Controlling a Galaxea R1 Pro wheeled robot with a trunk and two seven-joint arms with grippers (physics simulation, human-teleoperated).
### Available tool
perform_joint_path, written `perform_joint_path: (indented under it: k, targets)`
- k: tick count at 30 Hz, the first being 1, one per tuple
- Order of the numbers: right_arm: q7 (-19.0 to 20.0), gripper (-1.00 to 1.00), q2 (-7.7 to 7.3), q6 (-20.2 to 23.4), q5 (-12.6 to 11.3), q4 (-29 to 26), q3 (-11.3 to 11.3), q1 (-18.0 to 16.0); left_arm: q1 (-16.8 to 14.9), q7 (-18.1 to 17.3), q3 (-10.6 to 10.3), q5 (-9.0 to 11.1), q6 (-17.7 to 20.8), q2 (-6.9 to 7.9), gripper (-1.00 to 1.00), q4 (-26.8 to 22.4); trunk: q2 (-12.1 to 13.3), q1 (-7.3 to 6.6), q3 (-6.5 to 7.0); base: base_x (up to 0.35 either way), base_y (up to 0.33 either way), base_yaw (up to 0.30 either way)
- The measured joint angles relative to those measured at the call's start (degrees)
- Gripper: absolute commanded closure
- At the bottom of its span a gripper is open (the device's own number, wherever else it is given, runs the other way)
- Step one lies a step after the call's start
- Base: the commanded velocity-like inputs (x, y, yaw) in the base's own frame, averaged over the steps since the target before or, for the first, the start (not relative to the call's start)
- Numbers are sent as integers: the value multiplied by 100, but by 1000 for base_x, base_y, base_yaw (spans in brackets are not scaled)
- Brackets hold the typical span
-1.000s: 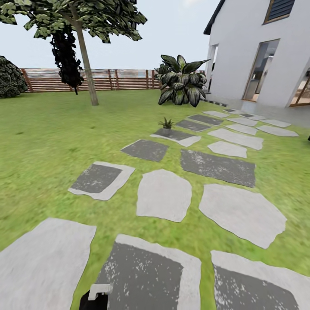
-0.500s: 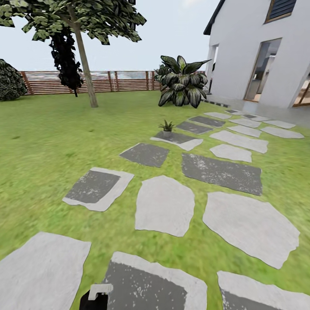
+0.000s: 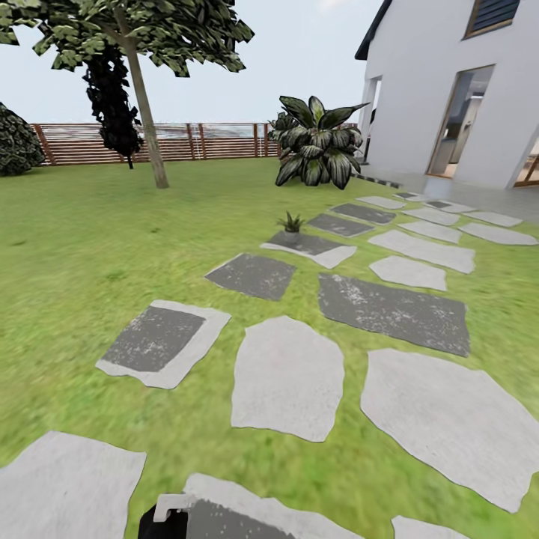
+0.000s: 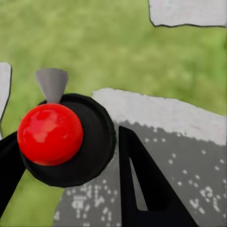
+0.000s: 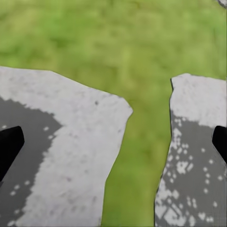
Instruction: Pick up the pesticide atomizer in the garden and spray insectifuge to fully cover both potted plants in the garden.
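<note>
Sprayer in my left end effector, one potted plant up the path.

At the head view's bottom edge I see the sprayer [image 3: 171, 515]; my left end effector [image 4: 71, 156] is clenched around its black body. My right end effector [image 5: 113, 142] hangs spread wide over the stepping stones [image 3: 287, 378]. Mid-frame stands a potted plant [image 3: 290, 223]; beyond, the fence [image 3: 187, 142].

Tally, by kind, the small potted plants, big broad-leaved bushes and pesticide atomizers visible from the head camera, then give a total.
potted plant: 1
broad-leaved bush: 1
pesticide atomizer: 1
Total: 3
</note>
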Motion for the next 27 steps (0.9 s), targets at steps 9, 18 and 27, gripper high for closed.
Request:
perform_joint_path:
  k: [9,18,27]
  targets:
    - [0,-100,1,0,0,0,0,0,0,0,0,4,0,0,100,-5,0,0,0,338,0,0]
    - [0,-100,0,0,0,0,2,0,0,0,0,-2,0,0,100,-5,0,0,0,338,0,0]
    - [0,-100,1,-1,0,0,-1,1,8,0,1,4,0,0,100,-6,-1,-1,0,338,0,0]
